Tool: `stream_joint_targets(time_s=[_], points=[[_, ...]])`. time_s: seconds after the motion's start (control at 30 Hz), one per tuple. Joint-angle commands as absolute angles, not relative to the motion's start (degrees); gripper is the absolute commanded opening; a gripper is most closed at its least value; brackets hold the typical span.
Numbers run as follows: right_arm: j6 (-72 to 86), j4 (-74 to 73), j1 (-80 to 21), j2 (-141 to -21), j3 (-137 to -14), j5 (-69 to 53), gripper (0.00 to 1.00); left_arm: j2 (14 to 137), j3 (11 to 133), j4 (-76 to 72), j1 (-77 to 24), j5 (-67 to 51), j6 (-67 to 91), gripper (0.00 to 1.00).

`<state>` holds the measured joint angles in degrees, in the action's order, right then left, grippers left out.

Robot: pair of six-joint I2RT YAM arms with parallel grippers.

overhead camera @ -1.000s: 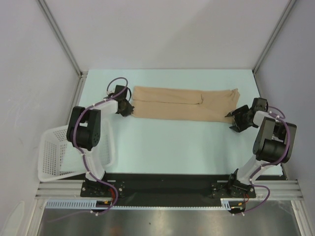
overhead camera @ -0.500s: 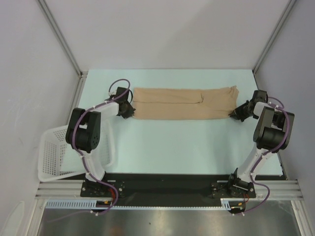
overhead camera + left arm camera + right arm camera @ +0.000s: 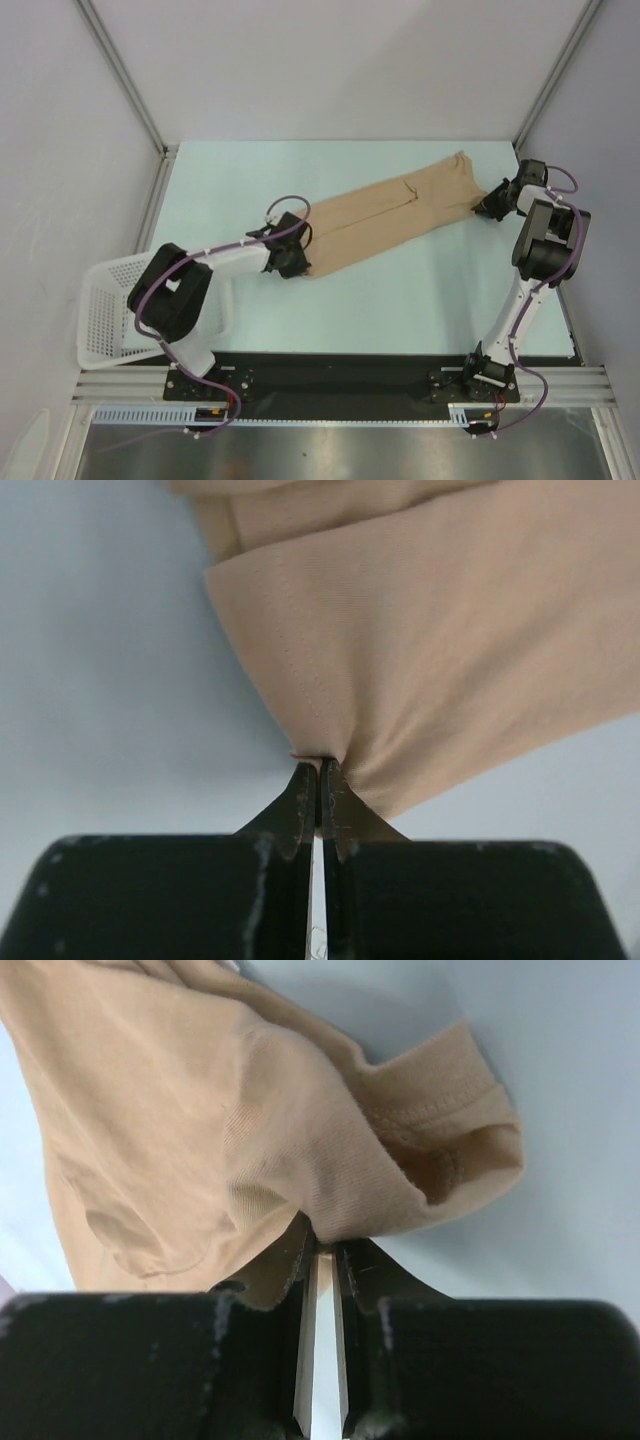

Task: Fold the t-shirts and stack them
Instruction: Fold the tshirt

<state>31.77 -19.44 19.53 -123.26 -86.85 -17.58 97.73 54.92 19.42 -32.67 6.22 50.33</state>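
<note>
Your pale counter (image 3: 400, 300) sits inside grey walls, and the right one stands close to where your right arm works, so a wide swing there could strike it.

The tan t-shirt (image 3: 390, 215) lies on the counter as a long folded band, slanting from near the middle out to the far right corner. Both ends are held, so the main risk is tension: draw the ends apart and the band may go taut, twist, or let its folded layers slide open.

The white basket (image 3: 105, 320) sits at the near left, partly over the counter's edge and just beside the left arm's elbow. A sweep back that way could knock it off.

Your left hand (image 3: 297, 262) is fully closed on the band's near end. The wrist view shows only a small pucker of hem between the tips, so a sharp tug could pull it free. Your right hand (image 3: 487, 205) is closed almost to touching on a fold near the stitched edge. It may hold only the outer layer, and a lift could leave the rest sagging.
</note>
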Motion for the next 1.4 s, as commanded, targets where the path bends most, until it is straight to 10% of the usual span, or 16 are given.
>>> stream_joint_targets(time_s=[0.0, 0.43, 0.6, 0.7, 0.93, 1.37], points=[[29.62, -16.53, 18.90, -126.38, -90.69, -18.45, 0.12, 93.08, 50.20, 21.19, -39.96, 4.30, 54.92, 0.00], [30.41, -17.57, 14.15, -137.55, -107.56, -21.62, 0.21, 95.36, 52.12, 19.35, -59.50, 3.44, 59.16, 0.01], [30.67, -17.84, 13.97, -137.81, -108.19, -20.74, 0.39, 88.52, 50.18, 20.73, -59.15, 2.89, 49.68, 0.75], [29.97, -19.24, 14.06, -137.29, -108.02, -21.27, 0.47, 82.02, 52.72, 25.21, -58.71, 3.42, 45.20, 0.88], [28.57, -24.26, 14.15, -132.73, -104.42, -19.77, 0.68, 74.88, 56.15, 26.98, -41.51, -9.48, 31.75, 0.86], [25.05, -28.92, 15.73, -130.95, -103.26, -24.34, 0.81, 99.66, 69.88, 35.60, -21.54, -21.97, 9.58, 0.80]])
